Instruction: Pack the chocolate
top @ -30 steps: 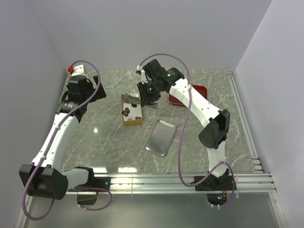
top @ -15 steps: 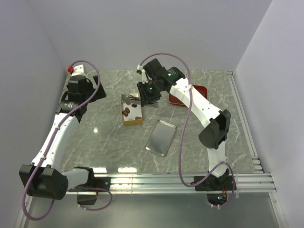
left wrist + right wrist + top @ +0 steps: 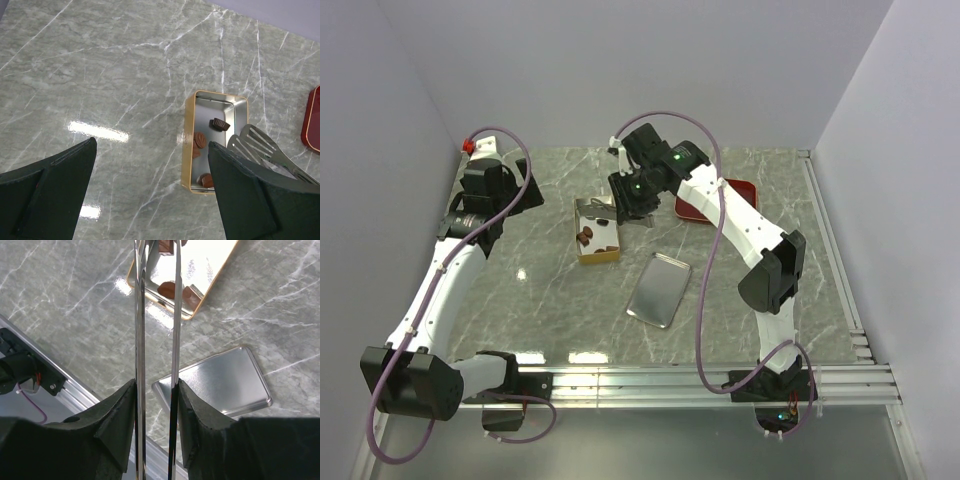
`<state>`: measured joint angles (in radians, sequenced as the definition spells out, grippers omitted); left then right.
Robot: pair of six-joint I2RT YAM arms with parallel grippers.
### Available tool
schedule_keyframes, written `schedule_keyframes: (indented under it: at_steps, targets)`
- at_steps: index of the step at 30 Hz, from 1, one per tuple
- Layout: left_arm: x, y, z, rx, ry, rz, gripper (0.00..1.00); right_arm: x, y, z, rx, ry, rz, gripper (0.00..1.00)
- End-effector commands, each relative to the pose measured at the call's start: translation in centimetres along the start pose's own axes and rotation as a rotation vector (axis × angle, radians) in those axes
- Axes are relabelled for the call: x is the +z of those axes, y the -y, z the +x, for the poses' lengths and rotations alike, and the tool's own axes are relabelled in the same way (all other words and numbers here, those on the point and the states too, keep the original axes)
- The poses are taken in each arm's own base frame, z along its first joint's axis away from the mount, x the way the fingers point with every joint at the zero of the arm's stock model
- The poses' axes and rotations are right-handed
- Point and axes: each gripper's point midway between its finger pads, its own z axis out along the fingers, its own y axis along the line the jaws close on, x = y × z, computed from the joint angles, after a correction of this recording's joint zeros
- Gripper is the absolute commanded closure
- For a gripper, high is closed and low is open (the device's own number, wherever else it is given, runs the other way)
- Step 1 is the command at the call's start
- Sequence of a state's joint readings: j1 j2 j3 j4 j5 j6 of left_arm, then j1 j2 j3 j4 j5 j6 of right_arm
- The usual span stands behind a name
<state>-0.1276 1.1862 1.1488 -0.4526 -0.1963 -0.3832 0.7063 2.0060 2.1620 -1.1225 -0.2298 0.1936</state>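
Nearest lies the flat silver metal lid (image 3: 658,288), apart from the work. Beyond it, small brown chocolate pieces (image 3: 199,140) sit inside the gold rectangular tin (image 3: 220,93). The right end effector (image 3: 156,400) is clamped on slotted metal tongs (image 3: 255,142) hovering at the tin's edge; a low blade could shove the light tin or flick a piece out. The tong tips are cut off in the wrist view, but they are apart with nothing between them. The left end effector (image 3: 151,145) hangs wide, empty. Farthest, the red rectangular tray (image 3: 740,190) is mostly hidden behind the arm.

Brown chocolate (image 3: 218,123), gold tin (image 3: 187,125), red tray (image 3: 314,117), grey-green white-veined table (image 3: 100,75)
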Motion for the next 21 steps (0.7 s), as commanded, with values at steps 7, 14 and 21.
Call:
schedule_keyframes:
  at_steps: [7, 14, 21]
  targets:
    - [-0.8, 0.3, -1.7, -0.012, 0.057, 0.015, 0.00, -2.6, 5.3, -3.5, 0.076, 0.125, 0.088, 0.57]
    - [-0.7, 0.2, -1.7, -0.014, 0.058, 0.009, 0.01, -5.6, 13.7, -4.2, 0.185, 0.189, 0.233, 0.57]
    - [-0.7, 0.2, -1.8, -0.011, 0.059, 0.006, 0.00, -6.6, 20.3, -2.7, 0.261, 0.187, 0.355, 0.57]
